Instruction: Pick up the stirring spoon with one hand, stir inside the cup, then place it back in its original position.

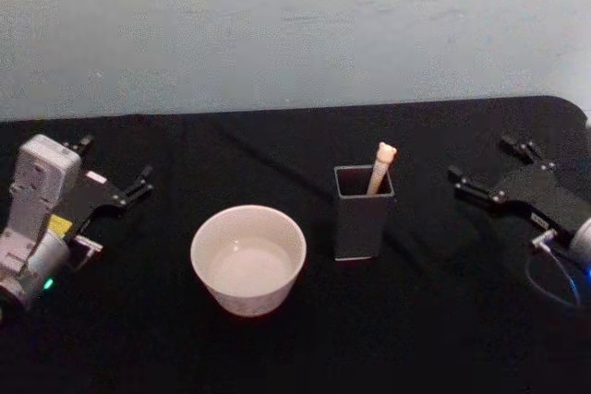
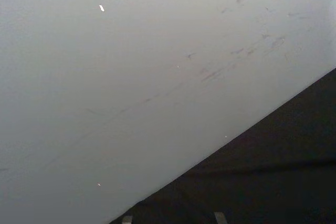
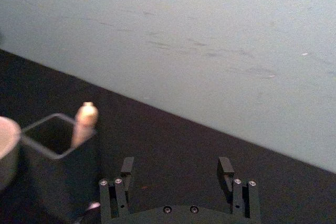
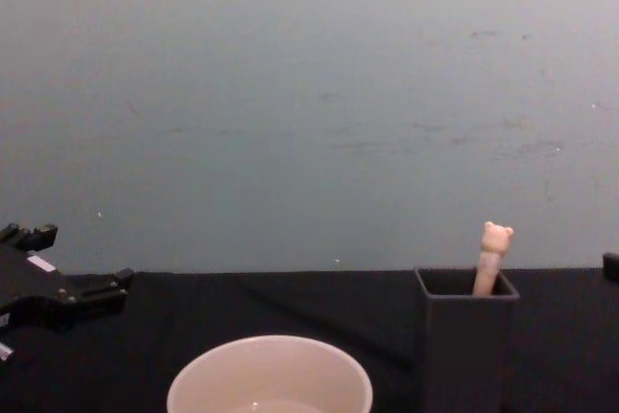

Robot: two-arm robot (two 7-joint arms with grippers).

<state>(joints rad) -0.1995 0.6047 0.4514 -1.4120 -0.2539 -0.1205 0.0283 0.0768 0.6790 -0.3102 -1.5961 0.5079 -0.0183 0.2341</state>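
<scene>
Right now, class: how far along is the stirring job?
Nothing is in hand: the stirring spoon stands in the holder beside the cup; left gripper and right gripper are open at the sides. Pickup, stirring, return: all ahead or all done, indistinguishable here.

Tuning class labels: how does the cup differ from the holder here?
The cup is round and cream-white; the holder is square and dark grey. The cup is wider and lower; the holder is narrower and taller. The holder has the spoon standing in it at one corner; the cup has no spoon. Both stand upright, open-topped, apart on the black table.
</scene>
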